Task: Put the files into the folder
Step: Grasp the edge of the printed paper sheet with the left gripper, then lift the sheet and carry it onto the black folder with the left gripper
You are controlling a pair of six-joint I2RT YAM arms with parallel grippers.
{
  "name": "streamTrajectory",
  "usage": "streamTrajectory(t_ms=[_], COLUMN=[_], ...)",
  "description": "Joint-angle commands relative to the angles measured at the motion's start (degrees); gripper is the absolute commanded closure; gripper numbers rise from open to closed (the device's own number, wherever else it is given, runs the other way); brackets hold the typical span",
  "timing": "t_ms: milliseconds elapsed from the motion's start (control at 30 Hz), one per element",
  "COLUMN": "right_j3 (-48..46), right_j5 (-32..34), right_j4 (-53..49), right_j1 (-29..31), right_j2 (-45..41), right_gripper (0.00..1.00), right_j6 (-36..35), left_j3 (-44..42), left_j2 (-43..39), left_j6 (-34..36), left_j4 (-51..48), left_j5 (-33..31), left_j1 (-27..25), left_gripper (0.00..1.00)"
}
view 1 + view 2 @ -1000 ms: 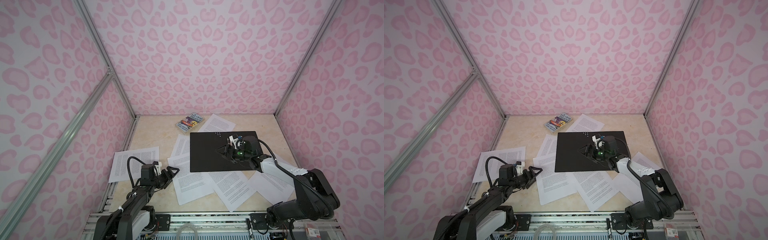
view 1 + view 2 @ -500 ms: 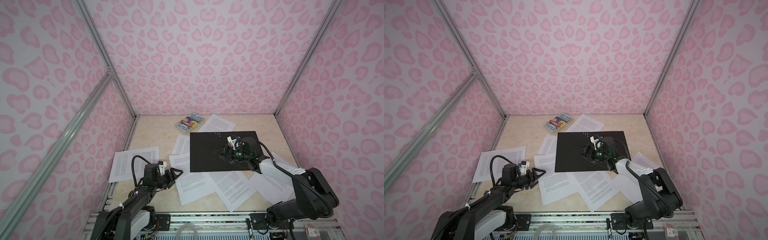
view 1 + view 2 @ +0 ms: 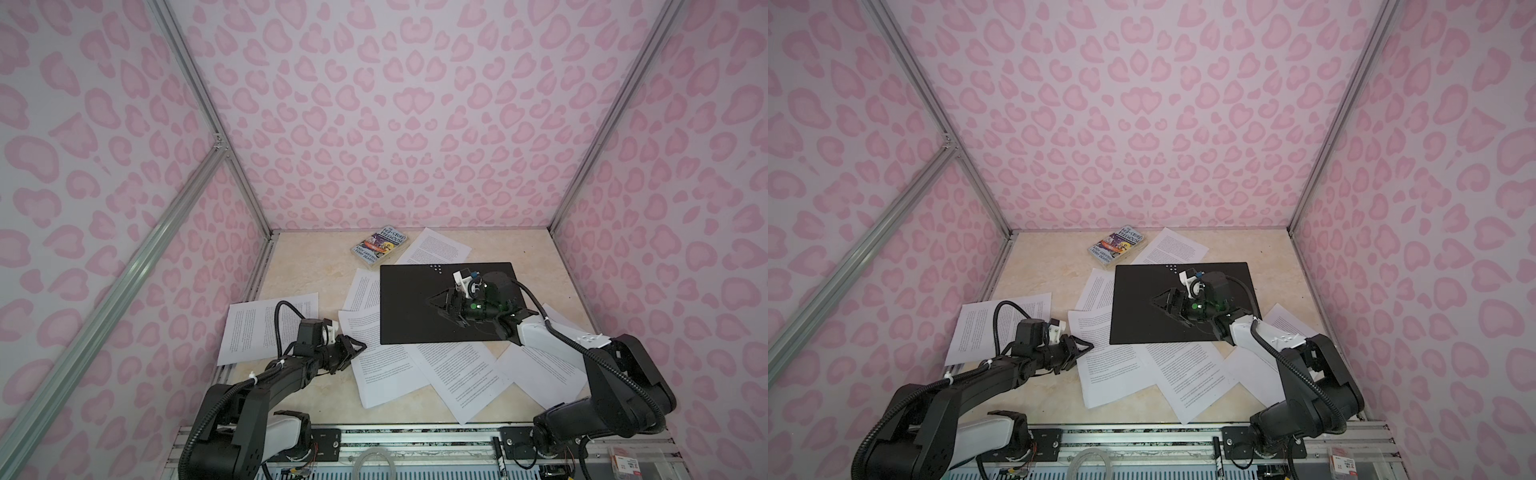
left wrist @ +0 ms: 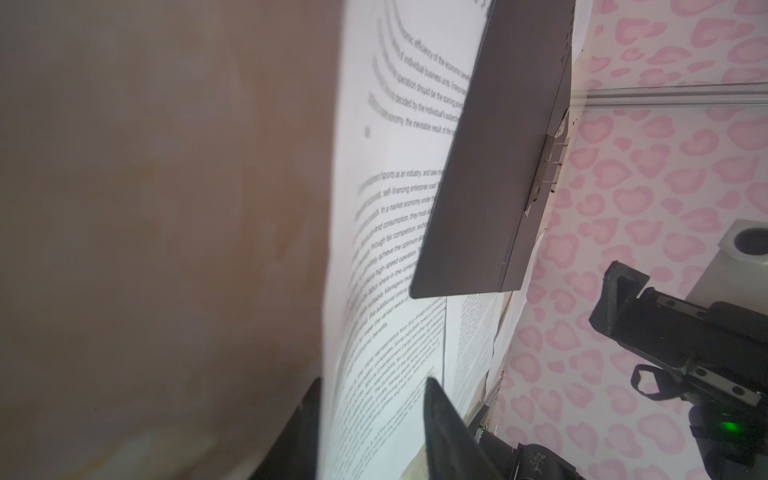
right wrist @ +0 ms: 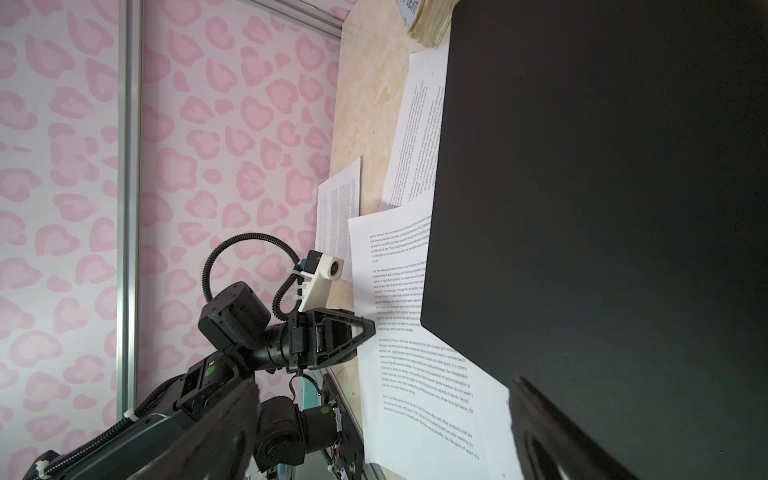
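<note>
The folder [image 3: 407, 307] [image 3: 1133, 303] lies flat and black in mid-table, on top of several files. More white printed files [image 3: 257, 328] [image 3: 1183, 249] are spread around it. My left gripper [image 3: 359, 345] [image 3: 1086, 345] is at the left edge of one file [image 3: 386, 365] [image 3: 1113, 365]. In the left wrist view that file [image 4: 382, 291] runs between the fingers of the left gripper [image 4: 370, 399], whose jaws are narrowed but still apart. My right gripper [image 3: 440, 301] [image 3: 1163, 300] [image 5: 384, 415] hovers open over the folder [image 5: 602, 208], holding nothing.
A colourful paperback book [image 3: 380, 248] [image 3: 1117, 248] lies at the back of the table, next to the folder's far left corner. Pink patterned walls close in three sides. A metal rail [image 3: 374, 440] runs along the front edge.
My left gripper has slid right, up to the file's edge, and its jaws have narrowed around it. My right gripper has shifted slightly left over the folder, still open.
</note>
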Motion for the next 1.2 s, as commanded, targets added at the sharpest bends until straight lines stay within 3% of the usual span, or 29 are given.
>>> streamTrajectory(t_ms=[0,133,300,467,633,733,1000,1167], right_j3=[1.1,2.0,4.0,4.0,6.7,6.9,6.1,6.0], right_j5=[0.4,0.1,1.7,4.0,8.5,11.5,16.9,16.9], right_j4=[-2.4,-3.8,-11.0,-19.0,-26.2,-27.1,-30.9,-33.8], right_j1=[-0.7,-3.1,-6.7,-10.9,-14.9,-16.5,-23.1,-26.5], right_j2=[-0.3,-1.0,-3.3,-7.3,-9.3,-10.6,-13.9,-14.2], right_gripper=[0.07,0.07,0.06,0.05,0.05,0.05,0.05,0.06], right_j6=[-2.2,-2.8,-5.4,-8.8,-10.3,-8.9,-6.2,-5.7], left_j3=[2.0,5.8,13.8,25.0,39.4,47.7,66.3,84.2], left_j2=[-1.0,-5.3,-11.5,-16.2,-14.4,-9.9,9.0,24.4], left_j6=[1.2,2.8,5.6,6.5,7.8,9.1,7.7,9.3], left_j4=[-3.1,-11.7,-28.2,-38.6,-44.1,-46.6,-44.3,-45.1], left_j5=[-1.5,-5.5,-14.3,-19.6,-19.5,-20.2,-23.2,-18.5], left_j1=[-0.1,0.0,0.1,0.0,-0.9,-5.2,-25.2,-35.5], left_gripper=[0.76,0.96,0.97,0.96,0.96,0.96,0.96,0.96])
